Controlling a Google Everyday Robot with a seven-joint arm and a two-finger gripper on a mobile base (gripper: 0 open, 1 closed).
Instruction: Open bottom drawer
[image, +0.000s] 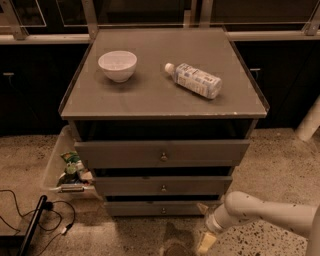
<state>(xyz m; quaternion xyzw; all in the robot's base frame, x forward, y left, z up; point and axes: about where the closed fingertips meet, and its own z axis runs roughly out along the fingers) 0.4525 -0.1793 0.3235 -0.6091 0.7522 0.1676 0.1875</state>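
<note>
The bottom drawer (150, 208) is the lowest, slimmest grey front of the cabinet, with a small brass knob (163, 210) at its centre; it looks shut. My gripper (204, 225) hangs low at the drawer's right end, to the right of the knob and just in front of the drawer's right corner. Its two yellowish fingers (206, 243) stand apart, one above the other, with nothing between them. The white arm (265, 212) reaches in from the lower right.
The middle drawer (162, 186) and top drawer (162, 152) sit above. A white bowl (117, 65) and a lying bottle (195, 80) are on the cabinet top. A bin with rubbish (67, 170), cables (20, 210) and a black rod (32, 225) lie at left.
</note>
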